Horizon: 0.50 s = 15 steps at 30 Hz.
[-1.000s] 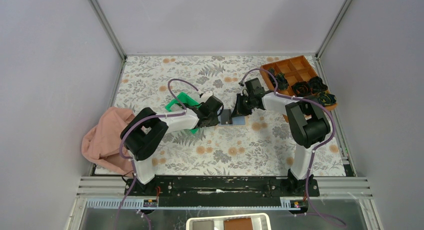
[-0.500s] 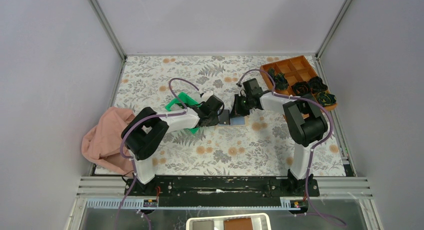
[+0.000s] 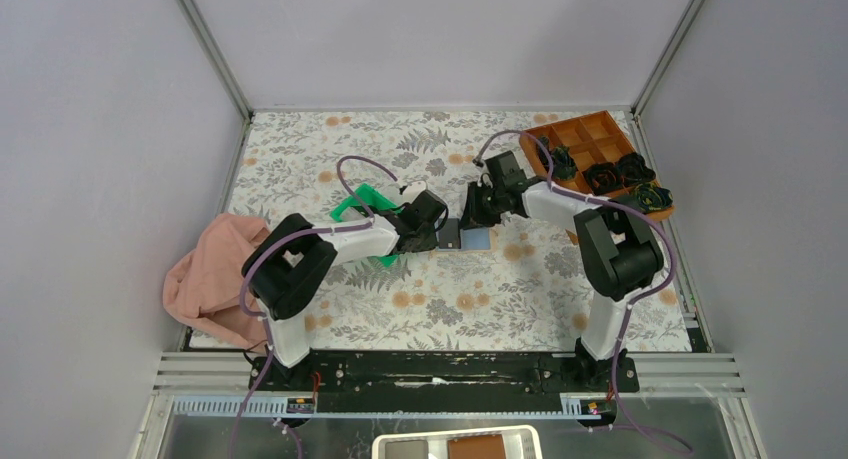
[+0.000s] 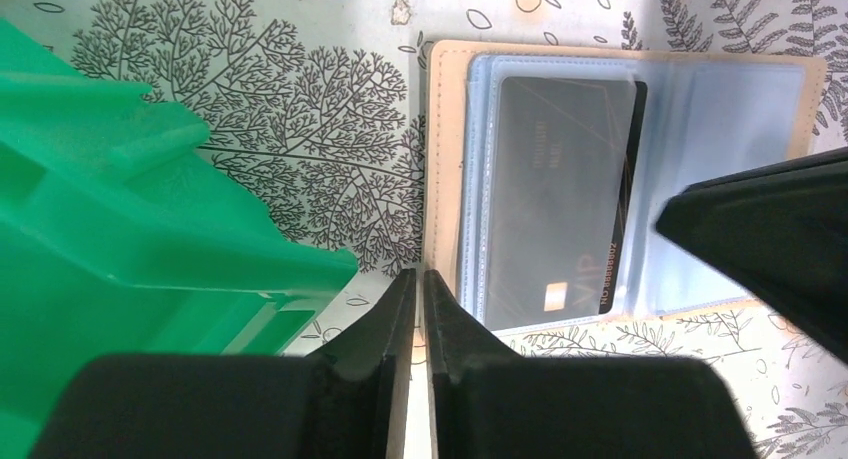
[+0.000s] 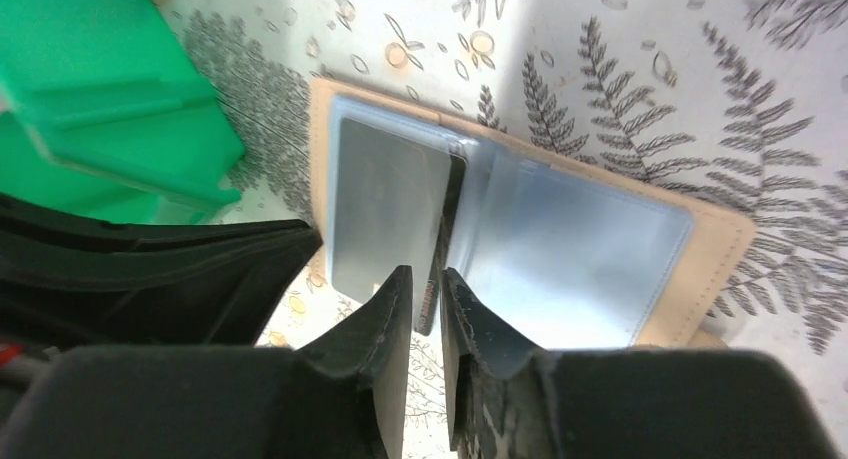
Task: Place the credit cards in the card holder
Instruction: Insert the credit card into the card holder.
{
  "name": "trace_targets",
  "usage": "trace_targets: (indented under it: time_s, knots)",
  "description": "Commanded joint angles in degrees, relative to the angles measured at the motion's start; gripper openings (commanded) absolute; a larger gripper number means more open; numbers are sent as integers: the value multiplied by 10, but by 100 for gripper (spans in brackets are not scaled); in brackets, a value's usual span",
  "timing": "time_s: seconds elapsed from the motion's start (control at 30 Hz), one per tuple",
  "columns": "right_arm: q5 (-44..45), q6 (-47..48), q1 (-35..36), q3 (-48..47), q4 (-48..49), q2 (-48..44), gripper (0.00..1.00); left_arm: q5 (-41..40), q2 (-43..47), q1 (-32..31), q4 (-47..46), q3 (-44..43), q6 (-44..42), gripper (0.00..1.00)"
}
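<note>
Card holder (image 4: 446, 159) open flat, one credit card (image 4: 560, 189) in its pocket
It lies on the floral cloth (image 4: 300, 169) beside the green tray (image 4: 120, 219); left gripper (image 4: 421, 309) a hair apart, empty; right gripper (image 5: 426, 299) slightly parted at the card's edge, released

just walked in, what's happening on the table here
Two robot arms meet over a tan card holder lying open on the flowered table. A dark card sits mostly inside its left clear pocket. The right gripper is at the card's edge, jaws slightly apart, not pinching it. The left gripper is at the holder's edge beside the green tray, jaws almost together; whether it pins the holder is unclear.
</note>
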<state>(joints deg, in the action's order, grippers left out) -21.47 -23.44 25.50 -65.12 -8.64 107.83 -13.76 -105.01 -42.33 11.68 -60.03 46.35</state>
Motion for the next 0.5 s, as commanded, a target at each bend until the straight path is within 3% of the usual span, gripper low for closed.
trace_targets:
  time_s: [0.0, 0.3, 0.47]
  knots:
    - [33, 28, 6, -47, -14, -60, 24, -32, 1, 4, 54, 15, -5, 17]
    - [36, 63, 11, -88, -58, -91, 30, -59, 93, 4, 96, 21, 18, 38]
    - [41, 109, 45, -157, -104, -77, 34, -75, 199, 2, 121, 40, 44, 57]
